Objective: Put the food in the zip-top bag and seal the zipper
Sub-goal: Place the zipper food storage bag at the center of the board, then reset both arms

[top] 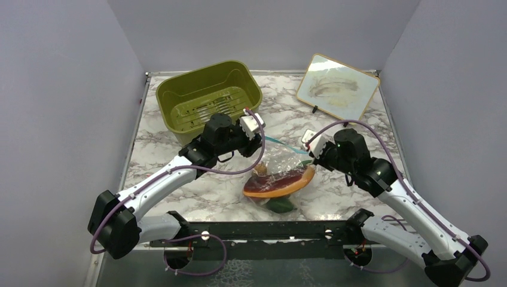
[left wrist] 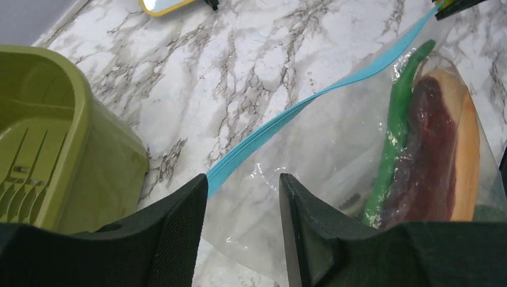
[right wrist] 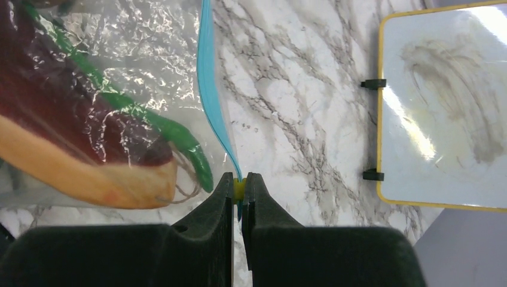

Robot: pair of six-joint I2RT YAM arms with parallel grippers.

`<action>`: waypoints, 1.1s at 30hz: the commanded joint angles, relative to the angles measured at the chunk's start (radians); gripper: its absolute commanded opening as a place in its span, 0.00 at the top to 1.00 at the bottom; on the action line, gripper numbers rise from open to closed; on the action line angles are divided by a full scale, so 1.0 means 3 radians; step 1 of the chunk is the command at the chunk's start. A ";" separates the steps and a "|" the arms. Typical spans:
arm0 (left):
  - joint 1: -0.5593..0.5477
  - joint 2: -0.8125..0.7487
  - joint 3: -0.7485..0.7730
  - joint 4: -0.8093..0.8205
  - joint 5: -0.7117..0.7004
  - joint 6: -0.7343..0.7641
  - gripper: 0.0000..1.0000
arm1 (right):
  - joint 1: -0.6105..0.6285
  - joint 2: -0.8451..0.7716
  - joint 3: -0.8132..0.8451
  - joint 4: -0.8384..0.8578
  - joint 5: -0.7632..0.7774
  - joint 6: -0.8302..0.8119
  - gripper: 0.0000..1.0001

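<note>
Pinching one end of the thin light blue zipper with the right tool, clenched tight on the strip, a sliver of yellow showing between the fingers. Hovering the left tool at the strip's other end, released, fingers apart, the blue end just at the inner edge of one finger and clear film lying across the gap; touching or not, cannot tell. Runs in a nearly straight line from one tool to the other over the white-and-grey marbled worktop.

Held up over mid-worktop between the arms: small transparent plastic zip-top bag, mouth turned toward the far side. Holds, seen through the film, a long orange and dark red hot-dog-like toy with a slim bright green vegetable alongside, tip toward the zipper. Showing a dark green piece at the bag's near edge; inside or beneath, cannot tell.

Standing far left, near the left tool: olive-green plastic tub. Sitting far right: smudged yellow-framed whiteboard.
</note>
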 commanded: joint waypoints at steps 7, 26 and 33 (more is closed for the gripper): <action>0.0001 -0.0068 0.0325 -0.0128 -0.0919 -0.0293 0.05 | -0.0014 0.0028 0.0084 0.0551 0.0536 0.0556 0.64; 0.0001 -0.0473 0.0271 0.0016 -0.1601 -0.1312 0.01 | -0.0014 -0.0380 0.0455 0.0579 0.0545 0.3480 0.05; 0.0001 -0.0654 0.0416 -0.0035 -0.1615 -0.1257 0.01 | -0.0014 -0.0330 0.0938 0.0088 0.1050 0.3651 0.03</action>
